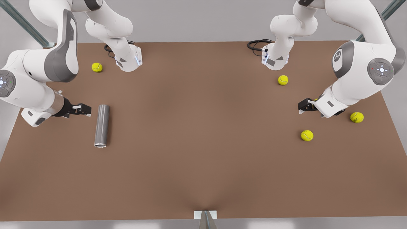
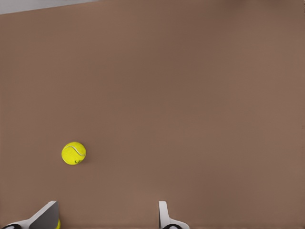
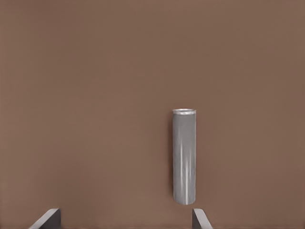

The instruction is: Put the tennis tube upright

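The tennis tube (image 1: 102, 125) is lying flat on the worktop (image 1: 203, 152) near its edge at the front view's left. Right gripper (image 1: 85, 109) is hovering just beside it w/ fingers spread, holding nothing. Left gripper (image 1: 302, 106) is waiting by the opposite edge, fingers spread too.

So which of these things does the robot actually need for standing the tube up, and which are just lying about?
Needed:
- grey tube, lying flat
- right tool, open beside it

Lying about:
- five tennis balls
- left tool, open, waiting
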Available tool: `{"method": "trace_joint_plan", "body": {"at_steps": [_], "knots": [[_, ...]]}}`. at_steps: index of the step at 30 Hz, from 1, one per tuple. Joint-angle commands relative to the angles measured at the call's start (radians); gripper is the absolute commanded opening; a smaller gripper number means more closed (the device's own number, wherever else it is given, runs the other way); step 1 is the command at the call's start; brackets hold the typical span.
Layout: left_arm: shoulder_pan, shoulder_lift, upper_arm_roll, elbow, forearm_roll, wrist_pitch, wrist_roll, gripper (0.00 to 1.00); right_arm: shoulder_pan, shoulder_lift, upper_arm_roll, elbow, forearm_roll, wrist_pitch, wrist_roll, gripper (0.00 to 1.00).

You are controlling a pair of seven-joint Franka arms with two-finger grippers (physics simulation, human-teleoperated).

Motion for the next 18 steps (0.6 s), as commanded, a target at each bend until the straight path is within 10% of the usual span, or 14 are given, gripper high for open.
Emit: {"method": "trace_joint_plan", "body": {"at_steps": [1,18], "knots": [[0.001,0.0,0.0,0.0,-0.001,0.0,-0.001,1.0,0.0,0.0,0.0,-0.003,0.0,-0.002,0.002,1.0],[-0.001,0.006,0.0,-0.005,-0.003,-0.003,-0.001,1.0,-0.095,0.009,0.002,-0.704,-0.035,0.578,0.126,1.0]]}}
